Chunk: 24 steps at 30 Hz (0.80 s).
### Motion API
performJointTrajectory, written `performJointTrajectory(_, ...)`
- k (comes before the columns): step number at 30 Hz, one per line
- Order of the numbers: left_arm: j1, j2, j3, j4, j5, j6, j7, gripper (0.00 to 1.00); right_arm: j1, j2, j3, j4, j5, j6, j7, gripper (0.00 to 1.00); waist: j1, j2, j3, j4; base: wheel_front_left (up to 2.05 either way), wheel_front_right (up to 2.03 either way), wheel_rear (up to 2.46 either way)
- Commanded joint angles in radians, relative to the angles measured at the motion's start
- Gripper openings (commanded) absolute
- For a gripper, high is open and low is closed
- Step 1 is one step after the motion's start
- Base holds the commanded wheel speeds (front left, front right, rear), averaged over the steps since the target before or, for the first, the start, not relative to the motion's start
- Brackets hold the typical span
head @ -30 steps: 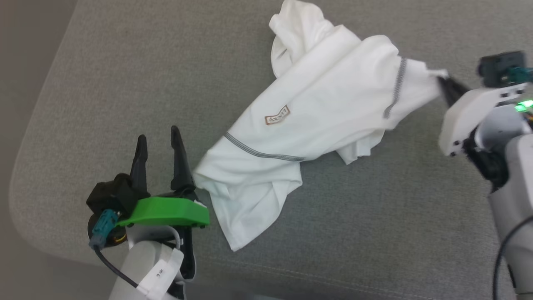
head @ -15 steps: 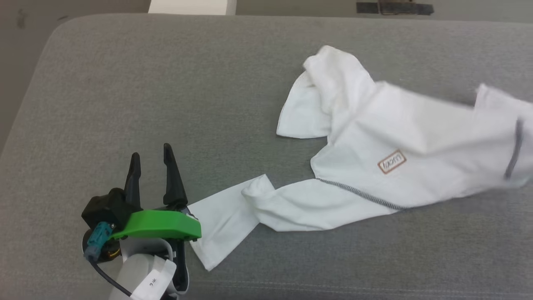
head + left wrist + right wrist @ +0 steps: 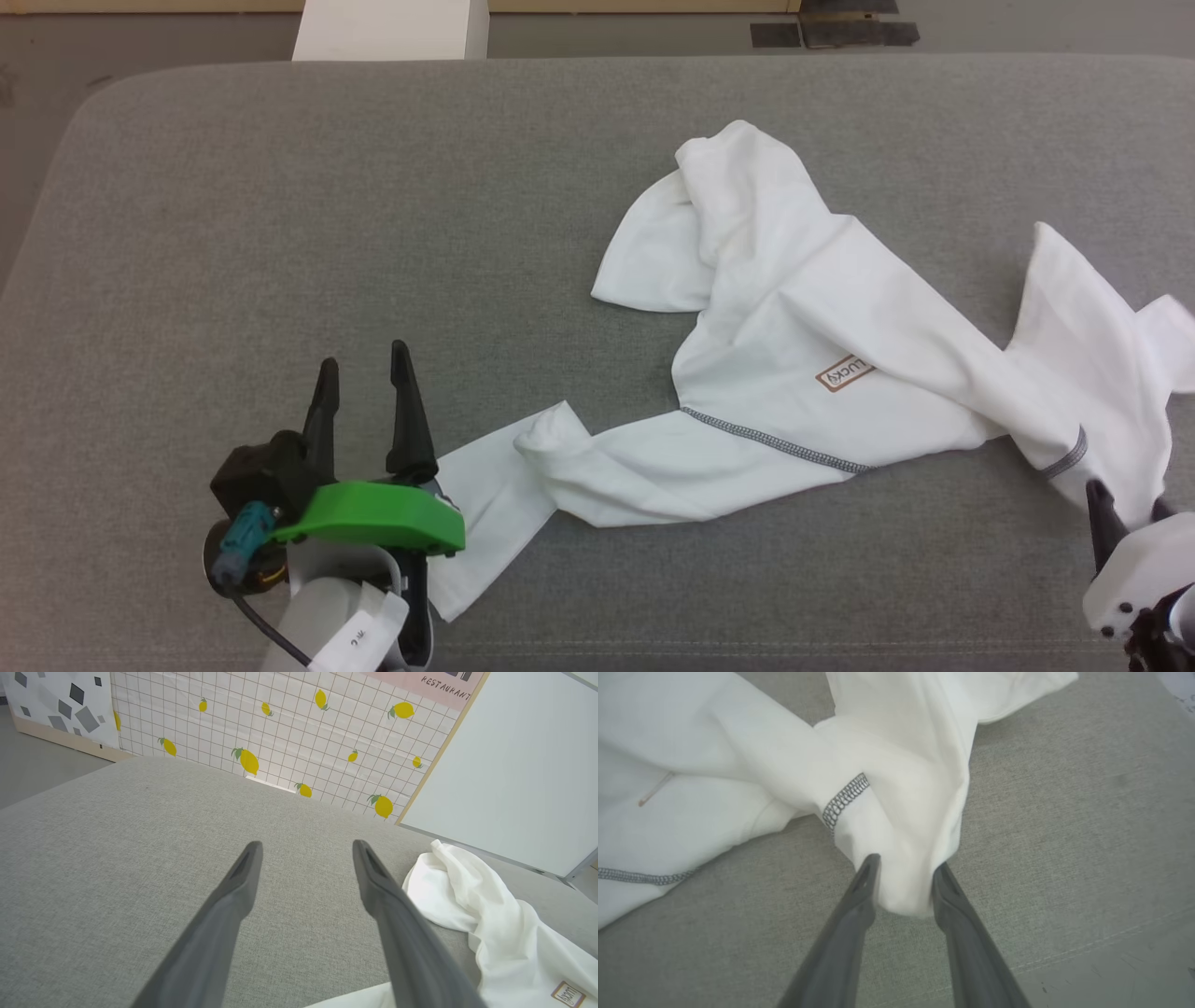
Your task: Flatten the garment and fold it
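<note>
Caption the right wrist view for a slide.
Right gripper, fingers parted around a fold of the white garment on a grey cushion.

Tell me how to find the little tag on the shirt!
Look at the big grey cushion: a crumpled white shirt sprawls across its right half. Near the shirt's middle, close to a dark grey stitched seam, sits a small tan label. It is the one brownish patch on all that white cloth.

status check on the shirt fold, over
Left gripper open, beside a loose cloth end. Right gripper open, cloth fold between its fingers. Garment strung out and twisted on the grey cushion, not flat.
</note>
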Motion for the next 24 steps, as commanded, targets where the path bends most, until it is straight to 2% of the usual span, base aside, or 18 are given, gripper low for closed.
performJointTrajectory(1,0.011,-0.001,-0.003,0.007,0.012,-0.01,-0.004,1.0,-0.011,0.0,0.012,-0.023,0.018,-0.002,-0.072,1.0,0.0,0.0,-0.011,-0.003,0.0,0.0,0.0)
performJointTrajectory(6,0.013,-0.001,-0.051,0.036,0.027,-0.035,-0.004,1.0,-0.005,0.0,0.091,-0.082,0.002,-0.002,-0.296,1.0,0.0,0.0,-0.035,-0.008,0.0,0.0,0.0)
performJointTrajectory(10,-0.019,-0.001,-0.147,0.096,0.061,-0.063,0.019,1.0,0.008,0.0,0.142,-0.108,0.005,-0.002,-0.36,1.0,0.0,0.0,-0.044,-0.013,0.0,0.0,0.0)
performJointTrajectory(16,-0.144,-0.001,-0.321,0.201,0.132,-0.104,0.246,1.0,0.013,0.001,0.195,-0.118,0.029,-0.002,-0.358,1.0,0.0,0.0,-0.027,-0.025,0.0,0.0,0.0)
performJointTrajectory(24,-0.326,-0.001,-0.437,0.344,0.168,-0.131,0.594,1.0,-0.004,0.001,0.24,-0.127,0.052,-0.002,-0.358,1.0,0.0,0.0,0.022,-0.05,0.0,0.0,0.0)
